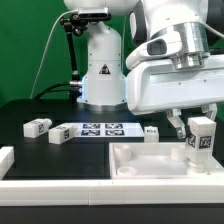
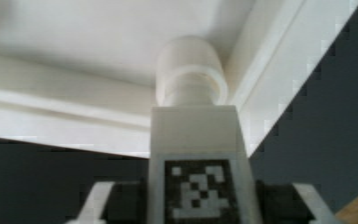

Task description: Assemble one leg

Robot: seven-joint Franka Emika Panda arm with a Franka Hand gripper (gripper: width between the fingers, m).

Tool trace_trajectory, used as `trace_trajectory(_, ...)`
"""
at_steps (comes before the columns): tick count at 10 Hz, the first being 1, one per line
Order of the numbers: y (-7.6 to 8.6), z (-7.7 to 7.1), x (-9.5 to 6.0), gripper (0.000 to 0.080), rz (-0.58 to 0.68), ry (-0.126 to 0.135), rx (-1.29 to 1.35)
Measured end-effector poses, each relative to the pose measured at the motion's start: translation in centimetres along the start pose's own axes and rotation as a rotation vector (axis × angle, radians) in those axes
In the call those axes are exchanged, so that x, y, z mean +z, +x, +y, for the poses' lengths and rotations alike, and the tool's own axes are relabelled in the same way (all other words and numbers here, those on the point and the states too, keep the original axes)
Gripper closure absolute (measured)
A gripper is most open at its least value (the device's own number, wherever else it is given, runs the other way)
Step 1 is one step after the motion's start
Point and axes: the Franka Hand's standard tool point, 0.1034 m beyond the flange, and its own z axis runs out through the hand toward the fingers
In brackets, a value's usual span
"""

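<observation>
My gripper (image 1: 197,133) is shut on a leg (image 1: 200,139), a small white block with a black-and-white tag, held upright above the right side of the large white tray-like piece (image 1: 150,165). In the wrist view the leg (image 2: 197,150) runs away from the camera between my fingers (image 2: 101,200), its round white end over the tray's inner corner (image 2: 265,60). I cannot tell whether the leg's end touches the tray. Three more legs lie on the table: one (image 1: 37,126) at the exterior view's left, one (image 1: 59,133) beside it, and one (image 1: 151,131) by the marker board.
The marker board (image 1: 100,128) lies flat behind the tray. The robot base (image 1: 100,65) stands at the back. A white ledge (image 1: 5,160) sits at the exterior view's left and a white rail (image 1: 60,185) runs along the front edge.
</observation>
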Motion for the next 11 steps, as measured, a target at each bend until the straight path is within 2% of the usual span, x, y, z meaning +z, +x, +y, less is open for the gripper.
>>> trace_trajectory(2, -0.66, -0.18, 0.96, 0.0509, 0.005, 0.0, 0.001)
trace_trajectory(7, -0.5, -0.17, 1.09, 0.0509, 0.055, -0.012, 0.0)
trace_trajectory(8, -0.5, -0.17, 1.09, 0.0322, 0.055, -0.012, 0.0)
trace_trajectory(9, -0.5, -0.17, 1.09, 0.0194, 0.055, -0.012, 0.0)
trace_trajectory(10, -0.5, -0.16, 1.09, 0.0194, 0.055, -0.012, 0.0)
trace_trajectory(11, -0.5, -0.16, 1.09, 0.0161, 0.055, -0.012, 0.0)
